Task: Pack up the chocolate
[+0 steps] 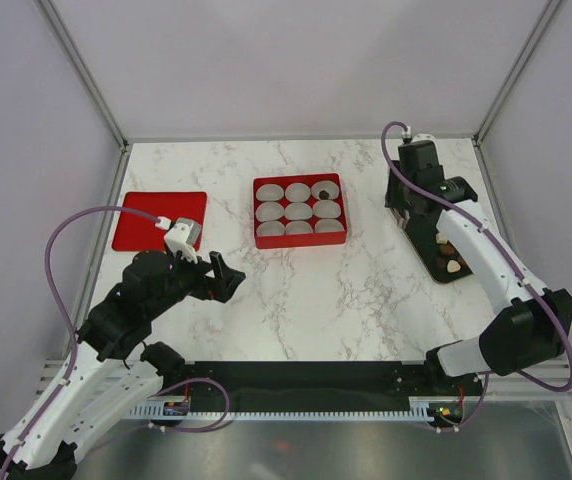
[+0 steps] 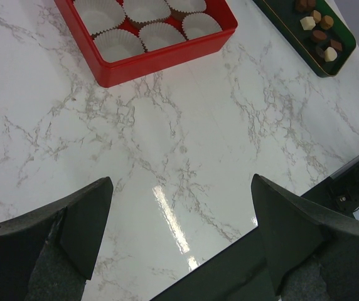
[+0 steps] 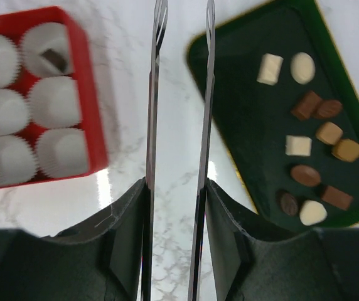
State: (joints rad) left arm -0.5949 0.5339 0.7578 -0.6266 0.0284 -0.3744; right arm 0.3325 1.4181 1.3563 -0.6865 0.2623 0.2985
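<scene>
Marble (image 3: 129, 94) shows through the right gripper (image 3: 184, 25), its blades slightly parted and empty; the chocolate (image 3: 311, 144) lies to their right in the frame, on the tray (image 3: 230, 81). Left gripper (image 2: 181, 182) gapes wide, empty, well apart from it, so the right arm is nearer

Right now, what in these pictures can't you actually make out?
- Top view: the right arm covers most of the dark tray; its chocolates are too small to count.
- Right wrist view: the red box is blurred, its left side cut off by the frame edge.
- Left wrist view: the top edge cuts off the box's far side.
</scene>
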